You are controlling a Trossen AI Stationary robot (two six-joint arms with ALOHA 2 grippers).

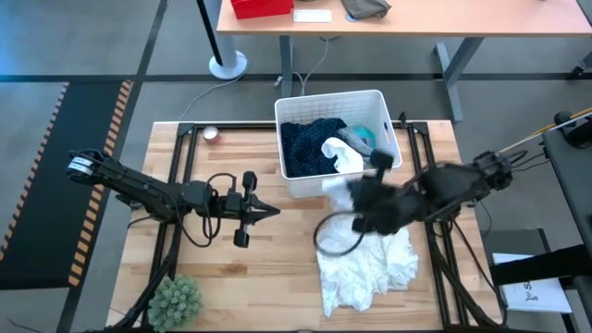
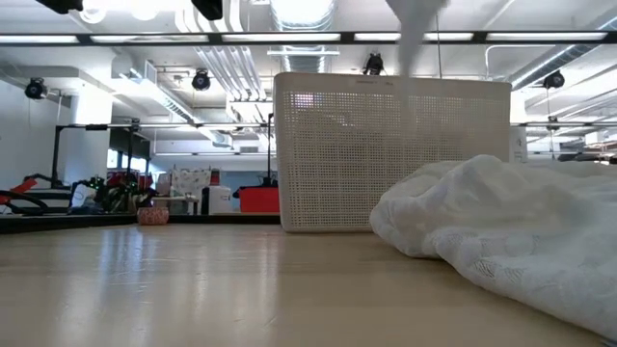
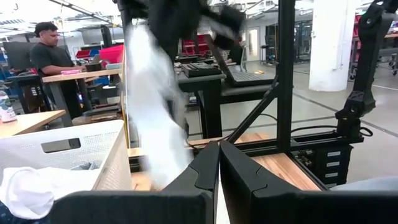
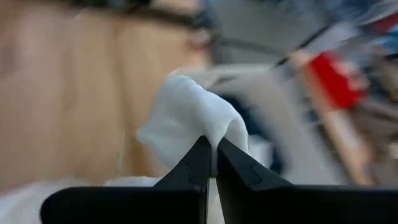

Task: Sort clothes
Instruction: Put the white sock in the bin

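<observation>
Fabric is pinched between the two fingers of the right end effector: they are pressed together on a smaller white piece, and a fold of it rises from them in a peak. In the high view the right end effector hangs just in front of the white bin, and a separate large white garment lies below it, spread on the tabletop on the side away from the bin. Inside the bin, beyond the end effector, I can see a navy patterned garment, another white piece and something teal and grey (too small to separate). The left end effector waits well apart, over bare wood, its fingers pressed together on nothing. A green plant stands far on that side. I judge the sorting is nearly finished: several clothes are already in the bin, and the large white garment and the held piece seem to be the last ones left outside.
</observation>
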